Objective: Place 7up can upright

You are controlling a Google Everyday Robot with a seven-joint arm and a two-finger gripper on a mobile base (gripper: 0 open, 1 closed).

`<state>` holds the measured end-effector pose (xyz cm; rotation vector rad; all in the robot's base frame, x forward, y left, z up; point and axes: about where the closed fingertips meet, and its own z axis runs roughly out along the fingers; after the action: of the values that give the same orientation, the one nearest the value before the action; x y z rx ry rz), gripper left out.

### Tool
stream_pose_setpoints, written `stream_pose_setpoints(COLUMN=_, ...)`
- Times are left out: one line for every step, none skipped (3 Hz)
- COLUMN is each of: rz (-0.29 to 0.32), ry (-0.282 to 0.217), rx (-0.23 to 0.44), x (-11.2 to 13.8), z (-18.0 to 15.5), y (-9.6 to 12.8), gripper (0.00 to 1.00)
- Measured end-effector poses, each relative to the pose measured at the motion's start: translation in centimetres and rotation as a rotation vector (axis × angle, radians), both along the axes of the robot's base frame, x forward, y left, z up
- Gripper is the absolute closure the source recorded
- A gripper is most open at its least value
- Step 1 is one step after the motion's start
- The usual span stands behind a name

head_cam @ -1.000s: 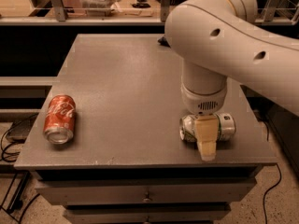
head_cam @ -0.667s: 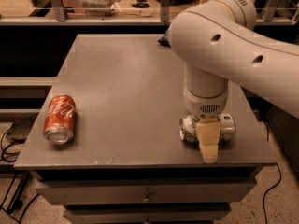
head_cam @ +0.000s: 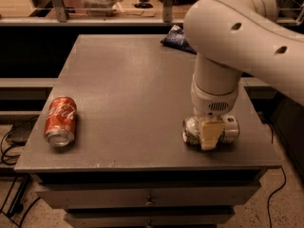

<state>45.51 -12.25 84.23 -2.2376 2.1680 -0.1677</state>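
The 7up can (head_cam: 231,129), silver-white, lies on its side near the front right edge of the grey table (head_cam: 128,80). My gripper (head_cam: 210,131) comes straight down over the can's middle and is closing on it. The cream near finger (head_cam: 209,136) is in front of the can's front side, and the far finger is hidden behind the can. The can rests on the tabletop. My large white arm (head_cam: 237,37) rises above it and hides part of the table's right side.
A red Coca-Cola can (head_cam: 60,121) lies on its side near the front left edge. A dark blue bag (head_cam: 175,37) sits at the back of the table, partly behind my arm. Drawers (head_cam: 147,198) are below the tabletop, and shelving stands behind.
My arm's upper part has shifted slightly. The gripper and the 7up can stay in the same place on the table. The Coca-Cola can has not moved.
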Motion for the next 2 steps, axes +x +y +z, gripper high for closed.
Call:
stream_pose_setpoints(rz=0.008, ry=-0.016, rx=0.058, x=0.0, z=1.6, y=0.8, gripper=0.64)
stream_pose_setpoints(rz=0.008, ry=-0.037, rx=0.135, x=0.1, z=3.4, y=1.3, gripper=0.87)
